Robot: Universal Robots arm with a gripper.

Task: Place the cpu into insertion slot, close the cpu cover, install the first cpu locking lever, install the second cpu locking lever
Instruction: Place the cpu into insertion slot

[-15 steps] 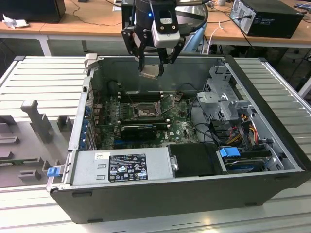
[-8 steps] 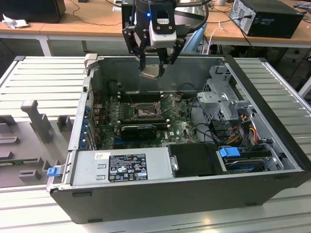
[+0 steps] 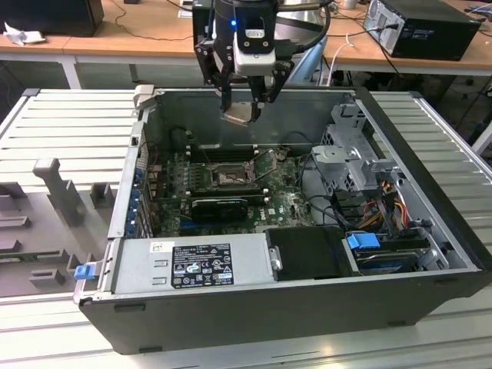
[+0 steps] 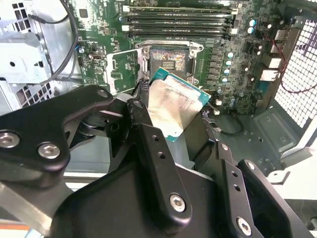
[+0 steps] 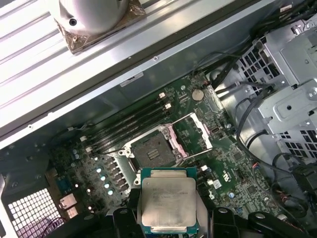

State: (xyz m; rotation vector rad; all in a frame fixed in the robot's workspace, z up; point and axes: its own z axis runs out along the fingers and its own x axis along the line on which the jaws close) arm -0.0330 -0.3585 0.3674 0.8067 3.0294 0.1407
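My gripper point(image 3: 244, 106) hangs above the open computer case, shut on the cpu point(image 3: 237, 114). The chip is a flat square with a pale metallic face and a green edge. In both wrist views the cpu point(image 4: 173, 106) point(image 5: 168, 201) sits between the black fingers point(image 4: 148, 144), held well above the board. The insertion slot point(image 3: 229, 177) point(image 4: 167, 60) point(image 5: 151, 152) is a dark square socket on the green board, uncovered and with nothing in it. The cpu cover point(image 5: 190, 134) point(image 4: 123, 67) is flipped open beside the socket. In the first wrist view the chip hovers just beside the socket.
Long black memory sticks point(image 5: 131, 124) lie beside the socket. A metal drive cage point(image 3: 350, 150) with cables fills the case at the exterior view's right. The power supply point(image 3: 192, 265) sits along the near wall. The case stands on a ribbed grey table point(image 3: 69, 131).
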